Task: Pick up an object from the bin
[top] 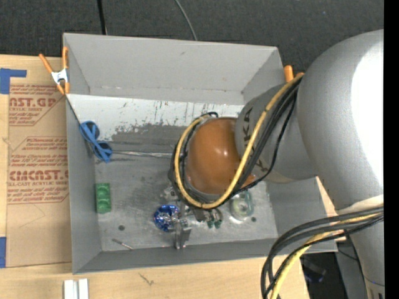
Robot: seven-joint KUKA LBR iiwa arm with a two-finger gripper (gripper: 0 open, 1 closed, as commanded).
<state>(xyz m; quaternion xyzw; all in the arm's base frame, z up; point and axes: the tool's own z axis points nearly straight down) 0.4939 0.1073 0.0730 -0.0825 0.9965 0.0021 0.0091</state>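
Hanging low over the front of the grey bin (pixel 83 220), the gripper (pixel 181 234) sits below the orange wrist cover (pixel 212 154), its tip close to the floor near the front wall. Just beside it, toward the view's left, lies a crumpled shiny blue wad (pixel 164 217); whether they touch is unclear. I cannot tell whether the gripper is wide or narrow. A clear round piece (pixel 240 207) lies on its other side. A green block (pixel 103 198) and a blue strap (pixel 93 140) lie well apart at the bin's left.
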